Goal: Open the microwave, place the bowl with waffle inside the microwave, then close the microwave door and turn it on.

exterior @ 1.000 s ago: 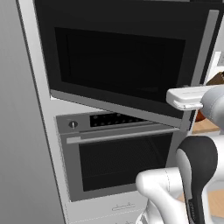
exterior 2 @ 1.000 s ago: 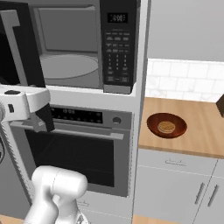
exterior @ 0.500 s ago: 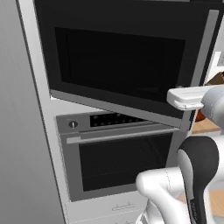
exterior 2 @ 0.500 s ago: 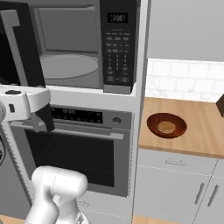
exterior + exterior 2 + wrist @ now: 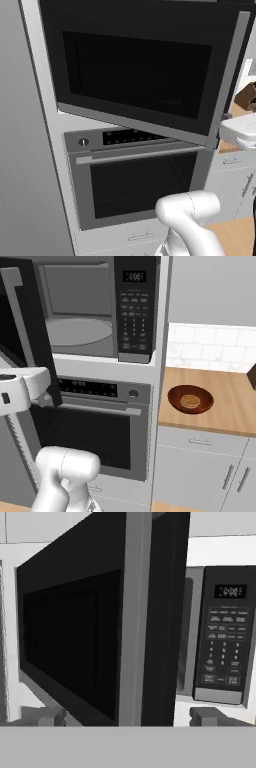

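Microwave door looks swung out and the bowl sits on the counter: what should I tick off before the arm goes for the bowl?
1. Microwave door swung open: ok.
2. Turntable bare, room for the bowl: ok.
3. Hand open, fingertips either side of the door handle, nothing clamped: ok.
4. Bowl upright on the wooden counter: ok.
5. Waffle inside the bowl: ok.
6. Arm's path from door to bowl free: cannot tell.
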